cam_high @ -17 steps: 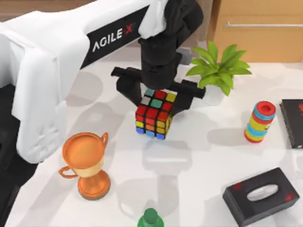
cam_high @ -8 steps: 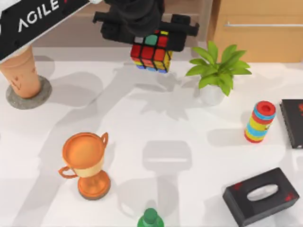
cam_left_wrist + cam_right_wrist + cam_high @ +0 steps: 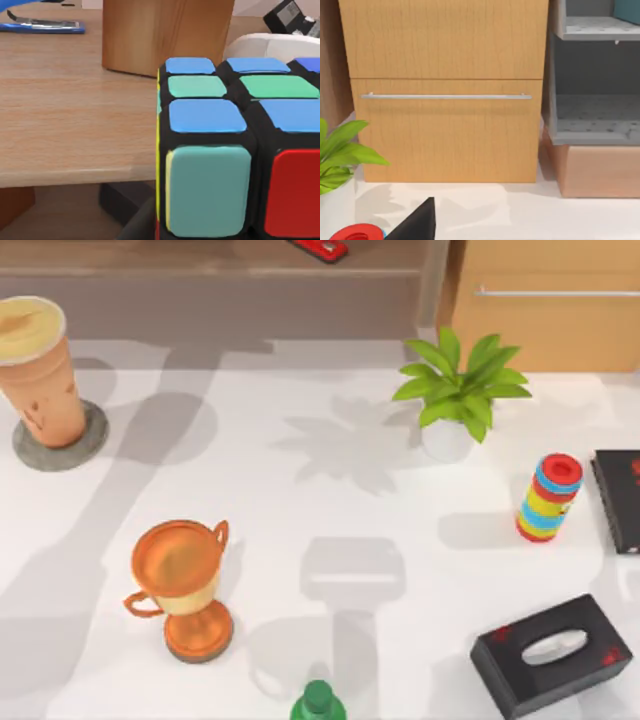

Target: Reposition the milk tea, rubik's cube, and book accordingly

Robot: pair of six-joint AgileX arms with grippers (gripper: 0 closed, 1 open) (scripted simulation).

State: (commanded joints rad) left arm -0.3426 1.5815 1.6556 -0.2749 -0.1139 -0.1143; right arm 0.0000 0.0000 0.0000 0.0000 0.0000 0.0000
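The rubik's cube (image 3: 240,150) is cropped by the left wrist view's edges. In the top view, the green bottle (image 3: 318,702) and black slab (image 3: 618,498) are cut off too

Trophy (image 3: 183,585) is our landmark: milk tea (image 3: 40,370) sits behind it to the left on a coaster (image 3: 88,445), plant (image 3: 455,390) behind-right, tissue box (image 3: 555,655) far right, slightly nearer.

desk (image 3: 330,490): white | far left: milk tea (image 3: 38,370) on grey coaster (image 3: 60,440) | front left: orange trophy (image 3: 185,585) | back: potted plant (image 3: 458,395) | right: ring stack (image 3: 548,498), black slab (image 3: 620,500) | front: black tissue box (image 3: 553,655), green bottle top (image 3: 318,702)
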